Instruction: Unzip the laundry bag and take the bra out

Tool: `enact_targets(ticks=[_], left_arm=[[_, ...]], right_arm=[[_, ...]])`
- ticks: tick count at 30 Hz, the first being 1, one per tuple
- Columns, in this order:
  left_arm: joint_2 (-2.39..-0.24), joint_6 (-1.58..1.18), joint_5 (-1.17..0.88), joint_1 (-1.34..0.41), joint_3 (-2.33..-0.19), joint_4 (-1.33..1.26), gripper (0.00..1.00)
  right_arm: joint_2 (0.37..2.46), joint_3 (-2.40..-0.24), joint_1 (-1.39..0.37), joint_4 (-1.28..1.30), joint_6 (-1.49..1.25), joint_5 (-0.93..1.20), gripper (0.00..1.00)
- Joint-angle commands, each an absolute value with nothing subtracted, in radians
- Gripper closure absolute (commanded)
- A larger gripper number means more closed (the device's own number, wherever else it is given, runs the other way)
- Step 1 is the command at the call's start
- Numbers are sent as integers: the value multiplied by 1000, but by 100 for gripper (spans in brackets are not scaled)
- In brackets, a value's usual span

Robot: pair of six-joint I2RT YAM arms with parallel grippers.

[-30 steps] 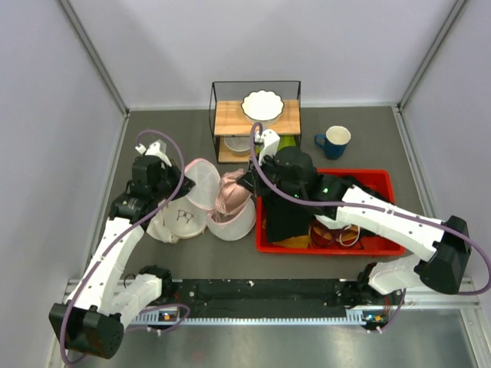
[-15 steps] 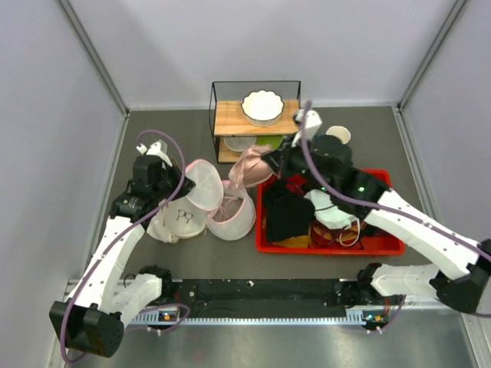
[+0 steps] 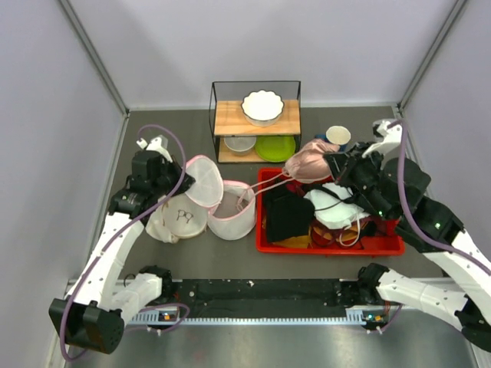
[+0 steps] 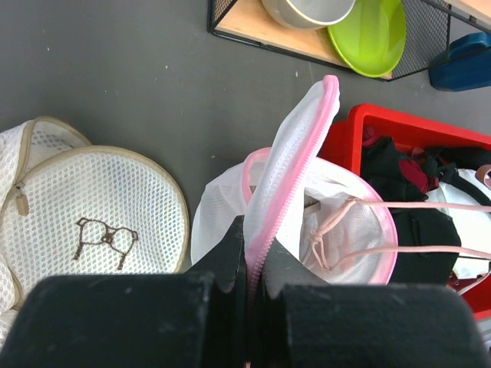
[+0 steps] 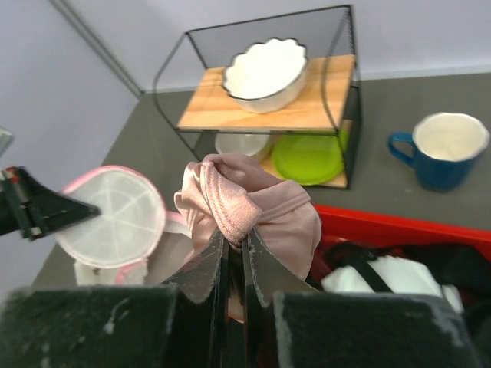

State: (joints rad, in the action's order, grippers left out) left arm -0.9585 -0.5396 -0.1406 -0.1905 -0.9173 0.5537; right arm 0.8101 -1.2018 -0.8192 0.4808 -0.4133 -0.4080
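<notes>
The laundry bag is a white mesh pouch with a pink zipper band, lying open beside the red bin; it also shows in the left wrist view. Its round lid flap stands up. My left gripper is shut on the flap's pink zipper edge. My right gripper is shut on the dusty-pink bra and holds it in the air above the red bin's far edge. Thin pink straps still stretch from the bra back into the open bag.
A cream mesh pouch with a black mark lies left of the bag. The red bin holds dark and white clothes. A wire shelf with a white bowl, a grey bowl and a green plate stands behind. A blue mug stands right of the shelf.
My right gripper has lifted the bra out of the bag and carried it up and to the right, over the red bin. My left gripper has kept hold of the flap.
</notes>
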Motion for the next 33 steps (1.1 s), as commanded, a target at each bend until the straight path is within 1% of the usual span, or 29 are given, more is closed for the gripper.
enact_targets(ticks=[1, 5, 8, 11, 14, 17, 22, 26, 33], left_arm=[[-959, -519, -129, -184, -971, 540, 100], [-963, -509, -135, -186, -966, 535, 100], [-976, -508, -166, -184, -954, 520, 100], [-982, -515, -211, -184, -927, 480, 100], [-985, -528, -241, -186, -916, 459, 100], [-988, -529, -255, -186, -913, 450, 100], [-986, -525, -247, -186, -917, 449, 100], [-996, -526, -253, -186, -916, 439, 100], [-989, -519, -244, -184, -916, 442, 100]], right_arm=[[744, -1235, -811, 633, -429, -548, 100], [707, -1282, -810, 663, -452, -577, 100], [745, -1360, -810, 647, -448, -534, 100], [813, -1420, -811, 571, -433, -451, 100], [903, -1471, -811, 464, -430, -297, 100], [989, -1560, -811, 421, -431, -224, 100], [994, -1592, -808, 399, -388, -264, 100], [930, -1543, -810, 425, -373, -339, 100], [830, -1430, -810, 612, -377, -483, 100]])
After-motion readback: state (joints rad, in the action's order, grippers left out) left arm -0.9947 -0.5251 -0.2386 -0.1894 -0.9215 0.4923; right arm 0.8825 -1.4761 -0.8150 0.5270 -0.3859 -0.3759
